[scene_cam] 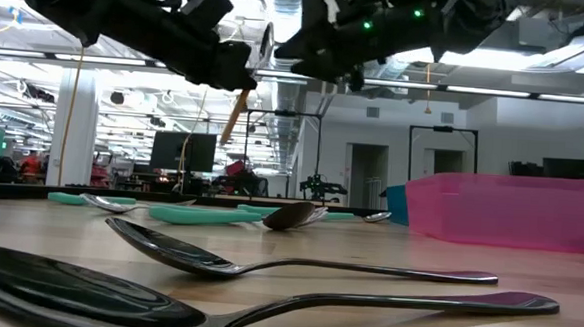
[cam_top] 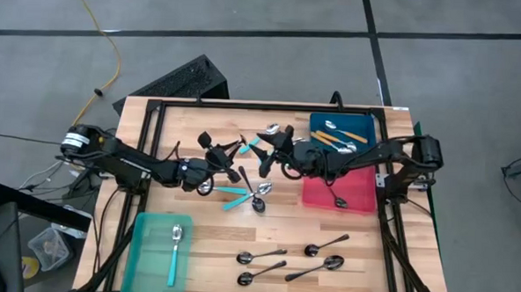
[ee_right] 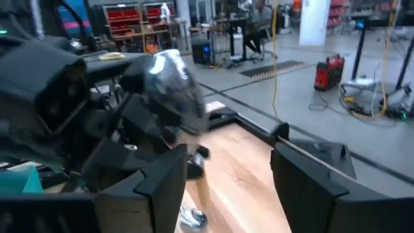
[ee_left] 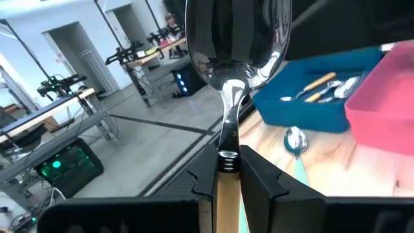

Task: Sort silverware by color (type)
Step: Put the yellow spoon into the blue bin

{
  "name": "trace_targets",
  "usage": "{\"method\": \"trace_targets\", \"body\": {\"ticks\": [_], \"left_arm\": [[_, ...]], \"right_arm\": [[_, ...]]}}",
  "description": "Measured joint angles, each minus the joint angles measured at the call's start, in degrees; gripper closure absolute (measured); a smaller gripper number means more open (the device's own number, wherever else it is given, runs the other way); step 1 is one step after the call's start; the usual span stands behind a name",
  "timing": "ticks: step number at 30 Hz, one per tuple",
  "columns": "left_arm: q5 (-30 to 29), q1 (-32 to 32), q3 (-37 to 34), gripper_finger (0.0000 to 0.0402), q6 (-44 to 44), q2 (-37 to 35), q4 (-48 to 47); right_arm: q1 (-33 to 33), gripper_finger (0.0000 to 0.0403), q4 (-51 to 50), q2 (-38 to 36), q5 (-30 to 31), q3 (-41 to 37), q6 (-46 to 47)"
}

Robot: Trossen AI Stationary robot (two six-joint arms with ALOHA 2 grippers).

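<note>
You have the table [cam_top: 266,230] part sorted: the blue bin [cam_top: 371,126] holds orange spoons, the pink bin [cam_top: 316,194] one dark spoon, the teal bin [cam_top: 150,256] one teal spoon. Five dark spoons [cam_top: 325,246] and a few teal spoons [cam_top: 234,192] are left loose. Your left gripper [ee_left: 228,184] is clamped on an orange spoon [ee_left: 233,84] mid-table, facing your spread, empty right gripper [ee_right: 226,184].

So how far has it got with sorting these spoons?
Partly done. The blue bin holds orange-handled spoons, the teal bin one teal spoon, the pink bin one dark spoon. The left gripper holds an orange-handled spoon, the open right gripper facing it. Teal spoons and dark spoons remain loose.
</note>
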Motion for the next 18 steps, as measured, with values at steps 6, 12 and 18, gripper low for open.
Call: {"method": "trace_targets", "body": {"ticks": [6,12,18], "left_arm": [[-0.86,0.0,0.01,0.0377,0.88,-0.2,0.64],[-1.01,0.0,0.03,0.0377,0.81,-0.22,0.65],[-1.56,0.0,0.03,0.0377,0.7,-0.22,0.28]], "right_arm": [[1.73,0.0124,-0.9,4.19,0.01,5.04,-7.01],[2.14,0.0101,-2.55,6.26,1.36,9.75,-9.51],[2.24,0.01,-5.82,6.15,3.89,11.57,-10.9]]}}
